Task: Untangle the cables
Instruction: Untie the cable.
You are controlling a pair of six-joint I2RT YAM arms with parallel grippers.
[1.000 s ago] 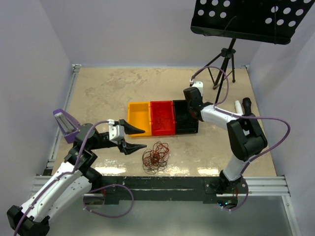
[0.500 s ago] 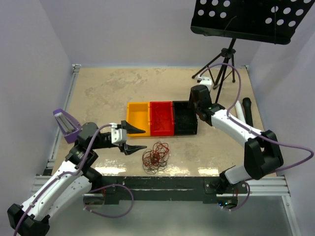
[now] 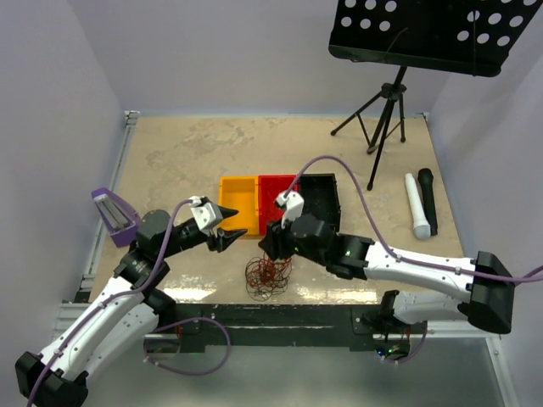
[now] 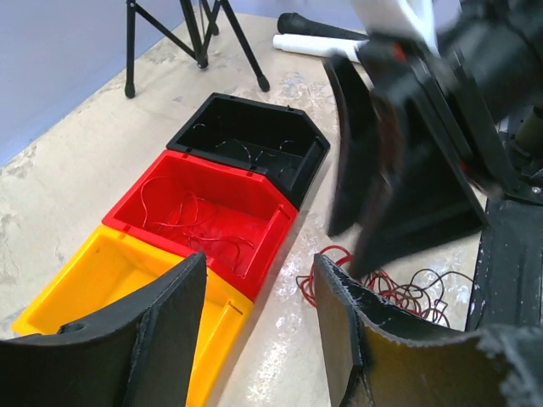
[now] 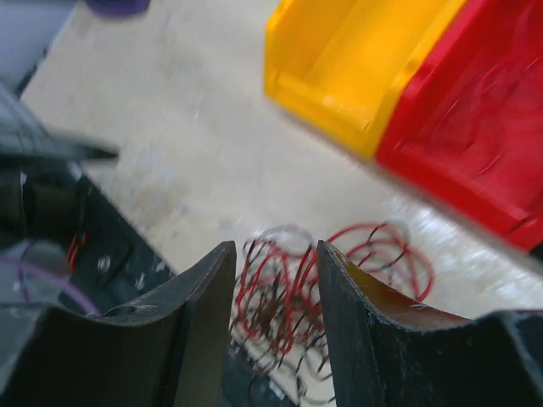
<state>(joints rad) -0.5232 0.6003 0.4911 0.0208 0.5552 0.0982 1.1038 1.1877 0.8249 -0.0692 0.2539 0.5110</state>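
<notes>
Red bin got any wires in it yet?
Yes, thin red strands lie loose on the floor of the red bin.

We count three bins [image 3: 273,179], two microphones [image 3: 416,208], one music stand [image 3: 441,36], one snarl of cables [image 3: 267,275], two arms [image 3: 407,268].

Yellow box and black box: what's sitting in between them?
The red box, snug against both. The top view and the left wrist view both show it.

Curly snarl of hair-thin red and dark cables [image 3: 268,276], by the table [image 3: 170,161] front edge
</notes>
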